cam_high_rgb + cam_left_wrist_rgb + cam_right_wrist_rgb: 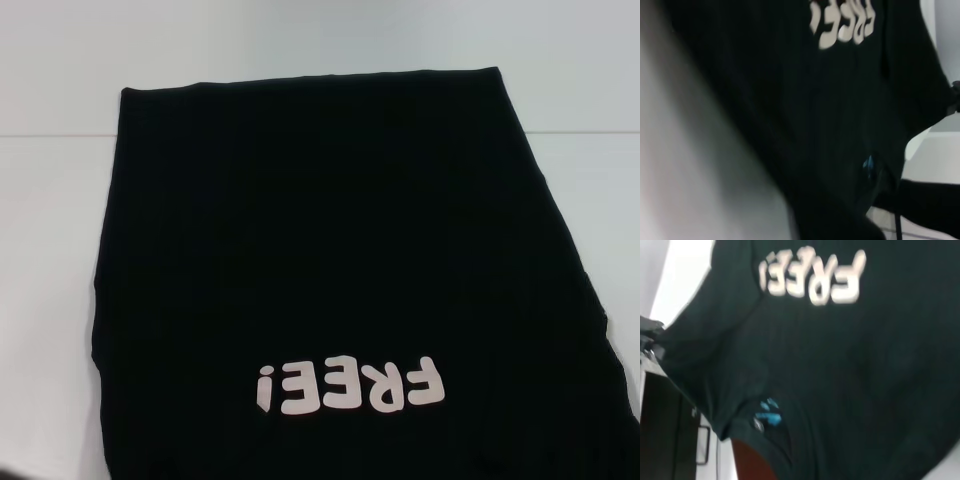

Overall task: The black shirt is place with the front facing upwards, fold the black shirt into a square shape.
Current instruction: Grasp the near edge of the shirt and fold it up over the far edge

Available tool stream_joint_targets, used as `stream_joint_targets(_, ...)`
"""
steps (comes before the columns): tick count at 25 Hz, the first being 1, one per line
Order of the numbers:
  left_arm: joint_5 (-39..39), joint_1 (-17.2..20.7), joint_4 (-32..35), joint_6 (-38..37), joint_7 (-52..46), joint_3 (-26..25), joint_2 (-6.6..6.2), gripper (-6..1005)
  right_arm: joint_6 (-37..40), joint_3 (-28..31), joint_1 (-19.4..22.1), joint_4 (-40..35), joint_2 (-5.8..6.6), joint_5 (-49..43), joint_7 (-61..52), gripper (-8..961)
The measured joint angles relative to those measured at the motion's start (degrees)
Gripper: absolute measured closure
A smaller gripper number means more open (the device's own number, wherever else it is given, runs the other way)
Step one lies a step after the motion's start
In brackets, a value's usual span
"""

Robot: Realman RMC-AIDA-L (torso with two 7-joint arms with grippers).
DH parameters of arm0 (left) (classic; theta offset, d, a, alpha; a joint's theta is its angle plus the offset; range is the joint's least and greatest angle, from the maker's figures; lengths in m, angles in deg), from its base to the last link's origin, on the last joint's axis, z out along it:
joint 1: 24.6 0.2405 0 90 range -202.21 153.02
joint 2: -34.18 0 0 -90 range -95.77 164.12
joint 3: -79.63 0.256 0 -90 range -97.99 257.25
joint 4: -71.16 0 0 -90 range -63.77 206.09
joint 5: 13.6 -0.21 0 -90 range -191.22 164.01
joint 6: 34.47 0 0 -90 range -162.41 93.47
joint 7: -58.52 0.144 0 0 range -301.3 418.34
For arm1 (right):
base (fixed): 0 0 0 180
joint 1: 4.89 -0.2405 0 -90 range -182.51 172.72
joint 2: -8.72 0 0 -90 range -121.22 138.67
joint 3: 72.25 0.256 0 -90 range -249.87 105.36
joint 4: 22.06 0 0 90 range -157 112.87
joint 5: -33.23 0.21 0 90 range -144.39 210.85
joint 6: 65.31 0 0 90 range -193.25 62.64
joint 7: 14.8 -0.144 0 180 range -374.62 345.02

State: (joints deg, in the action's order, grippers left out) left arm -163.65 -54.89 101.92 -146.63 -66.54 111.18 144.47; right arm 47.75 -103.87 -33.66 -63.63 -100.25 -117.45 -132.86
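The black shirt (330, 230) lies front up with its far part flat on the white table (50, 250), its collar end held up by both my grippers. Its hem is at the far side, and its cream letters (350, 385) read upside down near my side. The collar end runs out of the head view at the bottom. Both wrist views look along the shirt (805, 100) (865, 365) from the collar end and show the small blue neck label (868, 164) (767, 412). Neither gripper appears in the head view. A dark part at the sleeve, likely my right gripper (956, 97), shows in the left wrist view, and my left gripper (649, 337) in the right wrist view.
Bare white table surrounds the shirt on the left, far side and right (590, 100). Below the near table edge the right wrist view shows a dark panel (665, 430) and a reddish-brown surface (750, 462).
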Motion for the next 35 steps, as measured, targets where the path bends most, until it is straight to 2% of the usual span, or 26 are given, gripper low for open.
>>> stream_joint_targets(4, 4.5, -1.8, 0.0, 0.5, -0.6, -5.2, -0.39, 971, -0.3, 5.8, -2.2, 1.2, 0.32, 1.3, -0.9, 918)
stream_joint_targets(8, 8.3, -3.4, 0.0, 4.7, -4.9, -15.0, -1.30, 970, -5.6, 13.1, -4.2, 4.8, 2.22, 4.8, -5.1, 918)
stream_joint_targets(10, 10.9, -3.9, 0.0, 7.5, -5.7, -18.1, -1.42, 970, -8.0, 15.0, -4.5, 5.9, 2.56, 7.9, -6.3, 918)
stream_joint_targets(15, 20.3, -3.8, -1.5, 19.6, -4.8, -20.8, -0.60, 970, -17.6, 17.4, -4.1, 10.1, 2.27, 21.0, -7.0, 917)
stream_joint_targets(20, 31.6, -2.9, -4.8, 31.3, 0.9, -20.8, 1.89, 970, -28.5, 17.2, -3.7, 15.1, 0.49, 31.0, -3.1, 917)
stream_joint_targets(24, 37.9, -2.8, -5.7, 37.6, 5.8, -20.9, 4.32, 971, -34.9, 17.1, -4.4, 15.7, -2.32, 34.3, 0.4, 917)
stream_joint_targets(27, 39.8, -3.2, -5.8, 40.1, 8.3, -20.7, 5.29, 971, -39.6, 16.7, -5.5, 15.8, -4.33, 35.4, 2.8, 917)
stream_joint_targets(31, 40.6, -4.0, -5.9, 43.1, 11.1, -20.6, 6.40, 971, -44.4, 16.3, -6.9, 15.8, -6.13, 35.5, 5.2, 918)
stream_joint_targets(35, 40.8, -4.9, -5.9, 46.5, 13.6, -20.3, 7.44, 970, -48.6, 16.2, -8.3, 16.3, -7.03, 35.7, 7.3, 918)
